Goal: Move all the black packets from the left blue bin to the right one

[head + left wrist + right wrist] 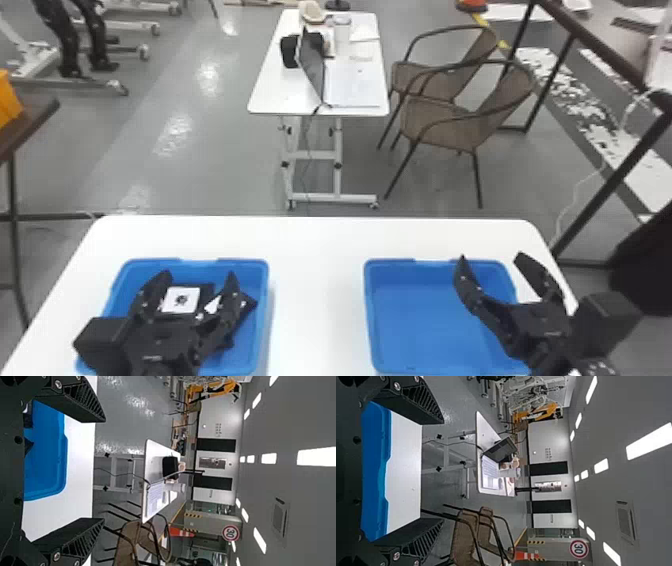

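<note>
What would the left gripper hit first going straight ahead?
Not the far rim of the left blue bin, as the left gripper sits above it, though by how much is unclear. Above the rim, probably the small white table beyond.

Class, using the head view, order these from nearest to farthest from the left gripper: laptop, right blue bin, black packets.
1. Black packets, just below the left gripper.
2. Right blue bin, to its right.
3. Laptop, on the far table.

Fingers (421,404) stand apart near the blue bin (375,471).
</note>
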